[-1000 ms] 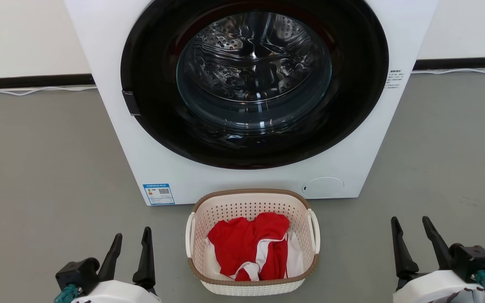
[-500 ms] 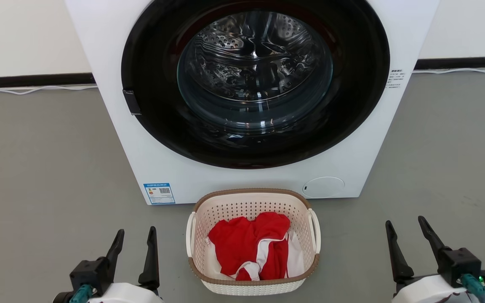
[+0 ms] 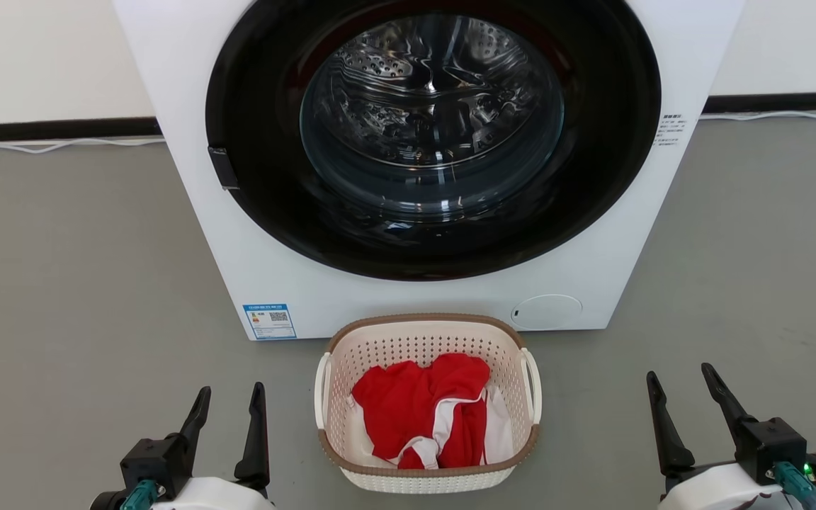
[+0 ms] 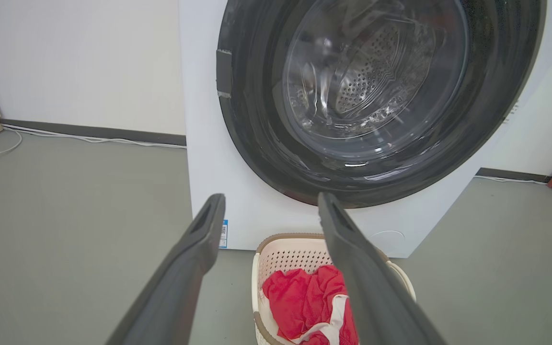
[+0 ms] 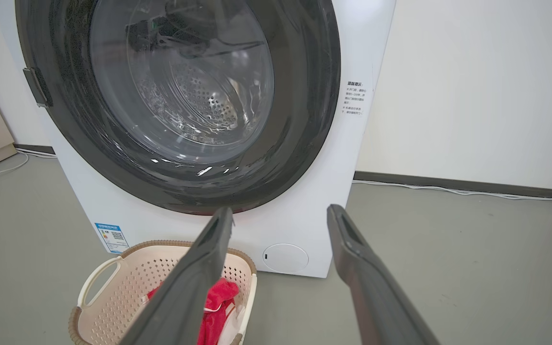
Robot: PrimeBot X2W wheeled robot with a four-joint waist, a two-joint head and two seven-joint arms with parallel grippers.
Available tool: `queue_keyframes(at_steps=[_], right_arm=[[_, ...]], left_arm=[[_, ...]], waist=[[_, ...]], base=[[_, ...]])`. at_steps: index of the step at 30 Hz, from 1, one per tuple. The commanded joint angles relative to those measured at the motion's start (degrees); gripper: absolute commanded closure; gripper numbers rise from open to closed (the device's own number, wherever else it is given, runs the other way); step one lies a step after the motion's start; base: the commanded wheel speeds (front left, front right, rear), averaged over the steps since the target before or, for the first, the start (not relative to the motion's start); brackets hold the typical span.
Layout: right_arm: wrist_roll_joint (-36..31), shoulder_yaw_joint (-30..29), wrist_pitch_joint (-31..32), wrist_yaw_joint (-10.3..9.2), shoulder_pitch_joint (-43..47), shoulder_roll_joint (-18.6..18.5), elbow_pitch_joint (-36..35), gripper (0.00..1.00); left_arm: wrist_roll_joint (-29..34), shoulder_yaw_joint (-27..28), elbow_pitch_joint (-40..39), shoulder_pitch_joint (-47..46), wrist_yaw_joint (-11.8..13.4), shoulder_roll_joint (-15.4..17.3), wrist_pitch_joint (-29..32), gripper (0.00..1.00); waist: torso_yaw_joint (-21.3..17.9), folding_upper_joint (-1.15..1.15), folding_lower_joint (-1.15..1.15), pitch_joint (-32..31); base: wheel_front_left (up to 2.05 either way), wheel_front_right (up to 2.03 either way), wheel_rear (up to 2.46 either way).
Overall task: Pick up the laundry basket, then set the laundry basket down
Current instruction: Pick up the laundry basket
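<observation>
1. Nearest, the left gripper (image 3: 231, 389) sat at 9 o'clock from the laundry basket and the right gripper (image 3: 680, 372) at 4 o'clock. Each had its fingers spread on nothing, well apart from the basket.
2. The laundry basket (image 3: 415, 347) stood on the grey floor (image 3: 61, 283) at 12 o'clock between them. It held red and white clothes (image 3: 415, 404) and sat just in front of the washing machine (image 3: 380, 304).
3. The step in hand looked like the reach. Each arm would do best to close on its own side, at the left handle (image 3: 320, 389) and the right handle (image 3: 533, 386), level and together, so the basket would lift without tipping.
4. Hard to tell were what lay under the clothes, whether the basket touched the machine, and the print on the blue label (image 3: 270, 321). The machine's top was cut off.
</observation>
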Motion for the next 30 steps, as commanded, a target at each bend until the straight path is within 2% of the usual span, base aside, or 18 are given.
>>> queue_keyframes(at_steps=[1,8,14,30], right_arm=[[0.1,1.2,-0.8,0.36,-1.1,-0.3,-1.5,0.0],[0.4,1.4,-0.8,0.36,-2.5,-0.5,-1.6,0.0],[0.7,2.1,-0.8,0.36,-5.8,-0.7,-1.3,0.0],[0.9,3.1,-0.8,0.36,-22.7,-1.6,6.5,0.0]], left_arm=[[0.5,1.7,-1.2,-1.4,0.2,0.6,-0.5,0.0],[0.6,1.4,-1.4,-2.9,0.2,0.6,-0.5,0.0],[0.0,0.6,-0.9,-6.0,-0.1,0.6,-0.5,0.0],[-0.1,-2.8,10.2,-25.0,0.6,0.6,-0.5,0.0]], waist=[[0.0,0.0,0.0,0.2],[0.1,0.0,0.0,3.0],[-0.1,0.0,0.0,7.8],[0.2,0.0,0.0,28.0]], base=[[0.0,0.0,0.0],[0.0,0.0,0.0],[0.0,0.0,0.0],[0.0,0.0,0.0]])
